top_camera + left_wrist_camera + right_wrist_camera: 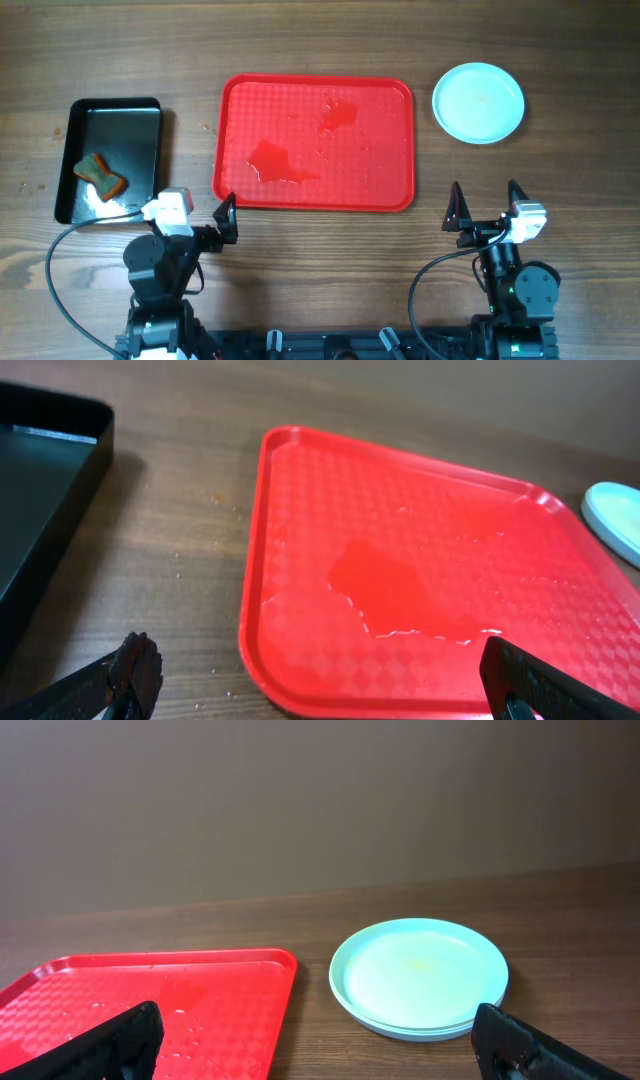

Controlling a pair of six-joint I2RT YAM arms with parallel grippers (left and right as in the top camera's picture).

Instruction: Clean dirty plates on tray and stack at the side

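Note:
The red tray lies at the table's middle with wet patches and no plates on it; it also shows in the left wrist view and the right wrist view. The pale blue plates sit stacked on the table to the tray's right, seen closer in the right wrist view, and their edge in the left wrist view. My left gripper is open and empty by the tray's near left corner. My right gripper is open and empty, well in front of the stack.
A black glossy tray stands at the left with a sponge in it; its edge shows in the left wrist view. Small drops of liquid dot the wood between the two trays.

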